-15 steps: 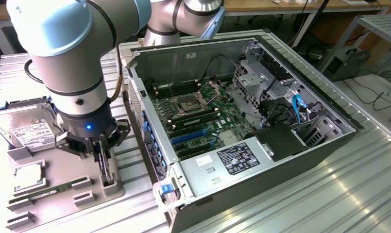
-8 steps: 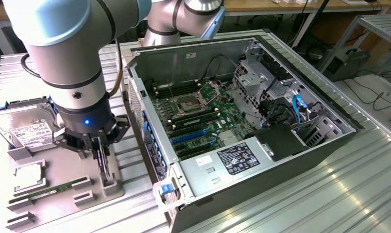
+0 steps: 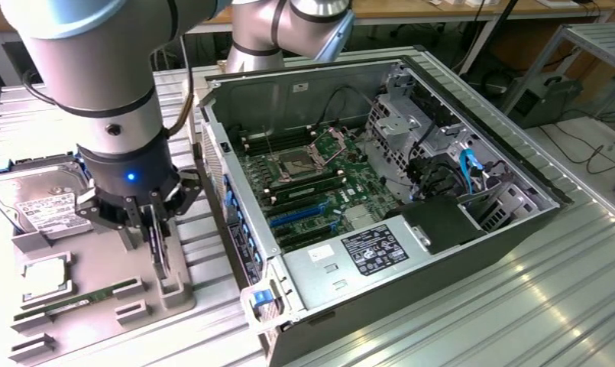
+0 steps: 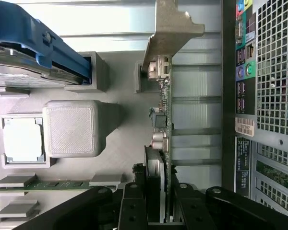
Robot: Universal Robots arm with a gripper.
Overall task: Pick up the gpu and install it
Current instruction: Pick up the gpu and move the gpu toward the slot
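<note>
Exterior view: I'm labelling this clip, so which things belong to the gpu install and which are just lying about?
In the job: gpu, gripped edge-on by the gripper; open computer case.
Lying about, on the grey tray: hard drive; RAM stick; processor chip.

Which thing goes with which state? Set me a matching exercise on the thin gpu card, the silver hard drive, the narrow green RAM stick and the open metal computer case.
Things:
1. thin green-and-black gpu card
2. silver labelled hard drive
3. narrow green RAM stick
4. open metal computer case

States:
A. held between small blocks on the grey tray
B. side panel off, motherboard exposed
C. standing on edge, clamped by the gripper
D. sitting in a blue carrier

Pairs: 1-C, 2-D, 3-A, 4-B
</note>
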